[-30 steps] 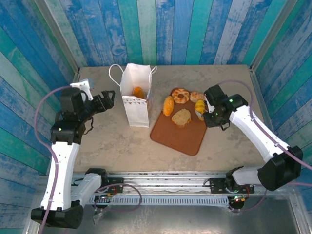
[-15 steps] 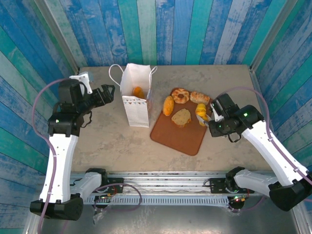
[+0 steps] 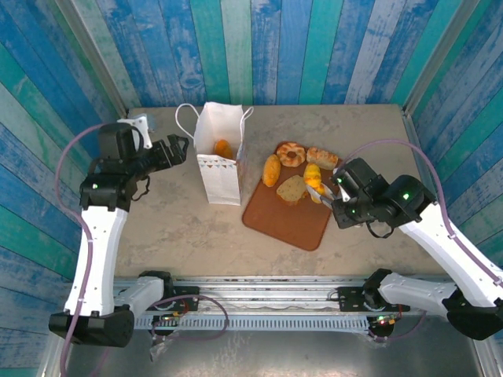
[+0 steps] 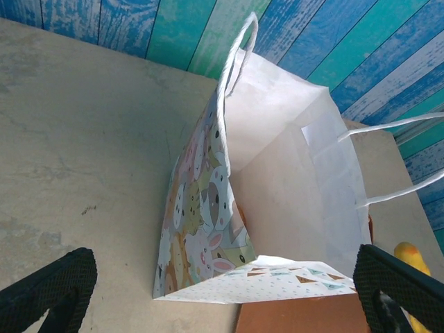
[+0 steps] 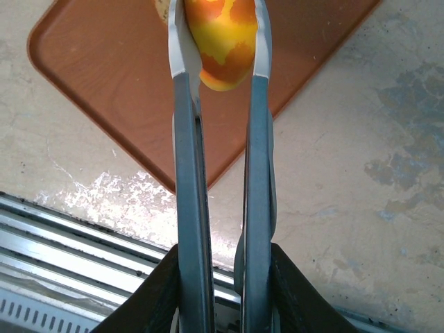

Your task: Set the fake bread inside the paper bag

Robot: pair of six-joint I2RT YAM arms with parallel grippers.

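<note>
Right fingers [image 5: 191, 173] pinch yellow-orange bread piece [image 5: 220, 52] over brown tray [image 5: 104, 90]. Piece's top is cut off by frame edge; it is lifted off tray. Left fingers [image 4: 52, 288] spread wide, gripping nothing, just left of white paper bag [image 3: 218, 177] standing upright on surface [image 3: 173, 220]; tips visible near wrist view's bottom corners. One roll [image 3: 223, 148] inside bag, lower part hidden by bag wall. Ring pastry [image 3: 291, 153], oval roll [image 3: 271, 170], toast slice [image 3: 292, 189], croissant [image 3: 321, 157] lie on tray.
</note>
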